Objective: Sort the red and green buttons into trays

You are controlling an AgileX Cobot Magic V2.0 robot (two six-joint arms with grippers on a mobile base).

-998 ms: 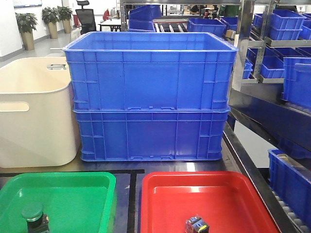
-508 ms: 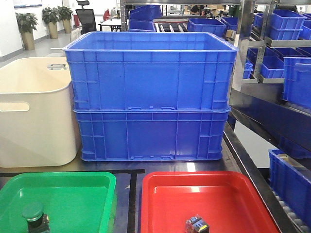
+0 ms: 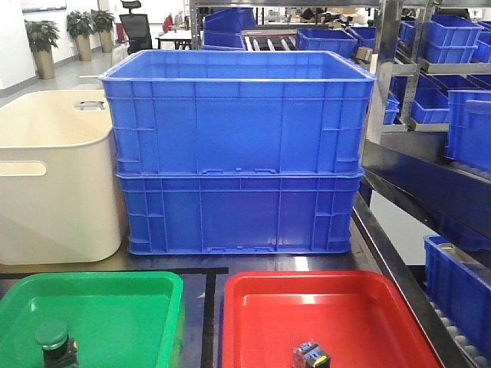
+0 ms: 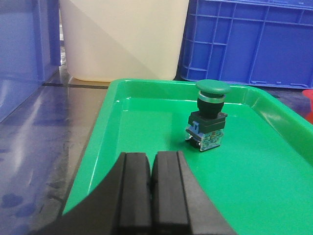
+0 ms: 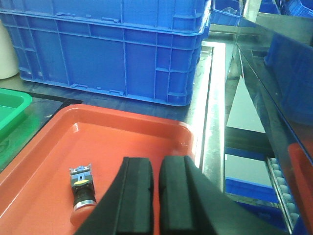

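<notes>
The green button [image 3: 52, 341] stands upright in the green tray [image 3: 146, 287], its mushroom cap on top. It shows again in the left wrist view as the green button [image 4: 210, 115] on the green tray [image 4: 105, 117]. My left gripper [image 4: 151, 164] hovers over the tray's near side, shut and empty, short of the button. The red button [image 3: 309, 355] lies in the red tray [image 3: 330, 284]. In the right wrist view the red button [image 5: 80, 193] lies on its side in the red tray [image 5: 132, 115], left of my right gripper [image 5: 156, 169]. That gripper is shut to a thin slit and holds nothing.
Two stacked deep blue crates [image 3: 238, 153] stand right behind the trays. A cream tub [image 3: 54, 176] sits to their left. A metal rack with more blue bins [image 3: 453, 100] runs along the right side, close to the red tray's right rim.
</notes>
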